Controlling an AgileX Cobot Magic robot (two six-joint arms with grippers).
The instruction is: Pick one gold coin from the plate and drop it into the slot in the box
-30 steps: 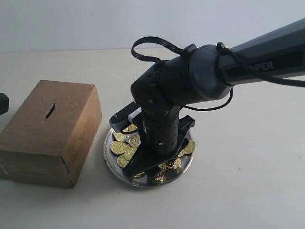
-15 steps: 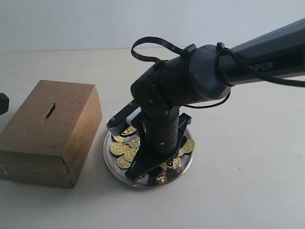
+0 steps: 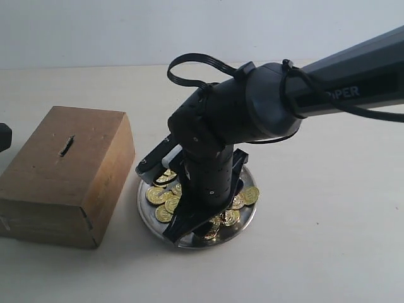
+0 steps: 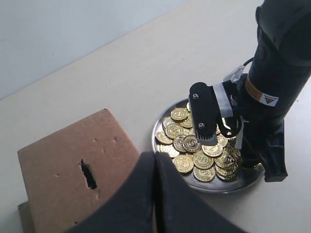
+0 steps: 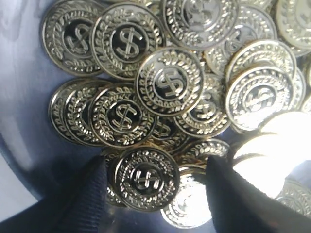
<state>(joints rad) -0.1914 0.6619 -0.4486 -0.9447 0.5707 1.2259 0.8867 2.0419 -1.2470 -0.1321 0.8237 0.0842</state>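
Observation:
The silver plate (image 3: 144, 203) holds several gold coins (image 3: 157, 194) and stands right of the brown box (image 3: 63, 177), whose top face bears the dark slot (image 3: 66, 146). My right gripper (image 3: 203, 222) points down into the plate. Seen up close, this right gripper (image 5: 155, 196) is open, its fingertips (image 5: 85, 199) either side of one gold coin (image 5: 145, 178) lying on the pile. My left gripper (image 4: 155, 164) is shut on nothing and hovers by the box (image 4: 58, 165), at its left side.
The right arm (image 3: 328, 82) slants in from the upper right over the plate. A small dark part (image 3: 4, 136) shows at the left edge beside the box. The pale tabletop (image 3: 315, 240) spreads around both things.
The right gripper has shifted slightly left and lower into the plate of coins. The box and the plate have not moved.

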